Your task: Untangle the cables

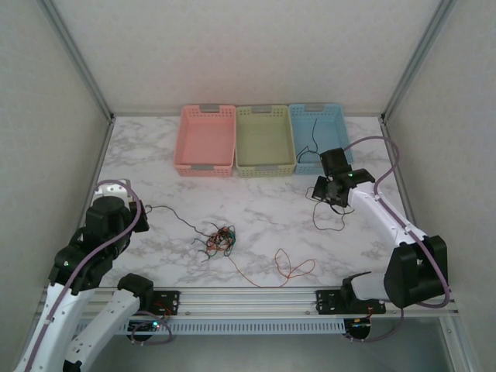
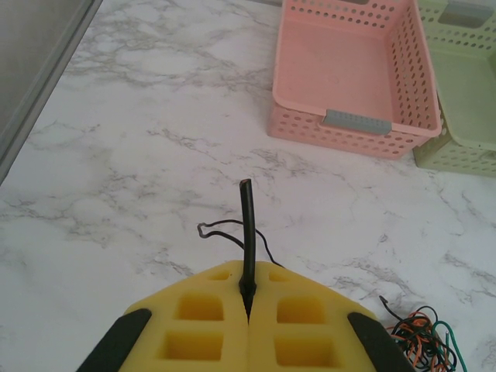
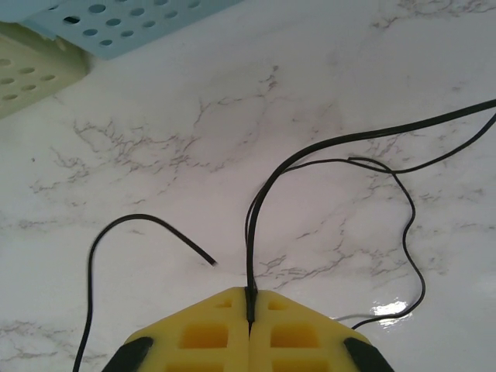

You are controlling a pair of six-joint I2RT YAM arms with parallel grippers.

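From above, the small knotted clump of thin orange-red, black and green wires (image 1: 218, 240) lies centre-front. Left wrist: left gripper (image 2: 248, 298) pinches a thin black wire end (image 2: 246, 225). Right wrist: right gripper (image 3: 249, 298) pinches a loose black strand (image 3: 325, 147). Likely light, limp (snag-prone); grasp near free ends.

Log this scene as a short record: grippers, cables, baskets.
tangled clump: orange, black and green wires, on the marble table between the arms
left gripper: shut on a black cable
right gripper: shut on a second black cable, clear of the clump
orange cable: trailing out of the clump, near the front edge
baskets: pink basket, green basket, blue basket, in a row at the back
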